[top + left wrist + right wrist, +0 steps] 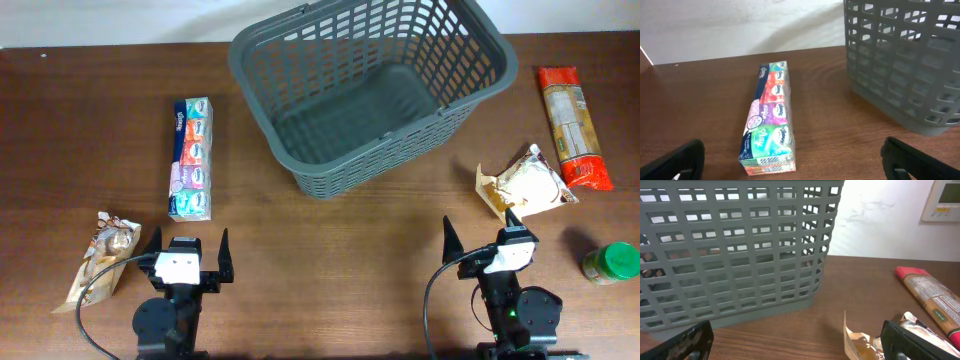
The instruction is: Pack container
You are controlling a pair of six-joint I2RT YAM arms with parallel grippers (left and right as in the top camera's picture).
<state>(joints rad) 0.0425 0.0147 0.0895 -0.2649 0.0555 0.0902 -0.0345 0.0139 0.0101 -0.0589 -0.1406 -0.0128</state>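
- Dark brown wooden table (330,250), seen from above.
- Dark grey lattice-sided plastic container (380,150), far centre.
- Long multicoloured tissue pack (190,158), left of it.
- Crinkled brown snack bag (100,258), near left.
- 3 items at right: crumpled white-and-tan packet (530,183), long red-and-tan packet (572,125), green-lidded jar (612,263).

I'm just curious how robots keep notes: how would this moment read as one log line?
basket: empty | tissue pack: on table | left gripper: jaws open, empty | right gripper: jaws open, empty

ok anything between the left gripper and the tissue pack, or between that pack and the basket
Nothing visible. The tissue pack lies on the table ahead of the left gripper, jaws open, and only bare wood separates it from the basket.
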